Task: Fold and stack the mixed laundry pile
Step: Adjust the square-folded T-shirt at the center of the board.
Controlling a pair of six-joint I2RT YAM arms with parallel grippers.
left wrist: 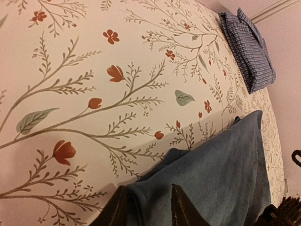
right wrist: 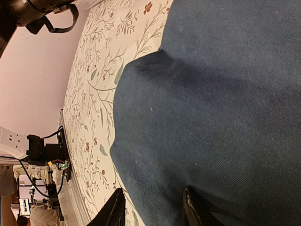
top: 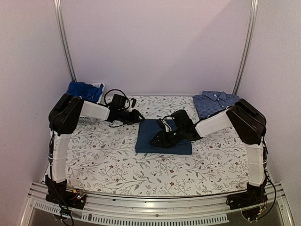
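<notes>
The dark navy T-shirt [top: 149,137] lies folded flat in the middle of the frame, on the table [top: 117,162] with the flower cloth. The left gripper [left wrist: 148,214] is at the shirt's upper left corner. In the left wrist view its two fingers [left wrist: 117,213] stand at the bottom of the frame, one on each side of the shirt's edge. The blue cloth fills the gap, so I cannot tell if they pinch it or only stand around it. The right gripper [right wrist: 153,212] is down on the middle of the shirt. Its fingers also stand with cloth between them, and again I cannot tell if they squeeze it. The blue small-checked shirt [top: 212,102] lies folded in the upper right. The bright royal-blue garment [top: 83,89] sits in the white basket [top: 99,86] in the upper left.
</notes>
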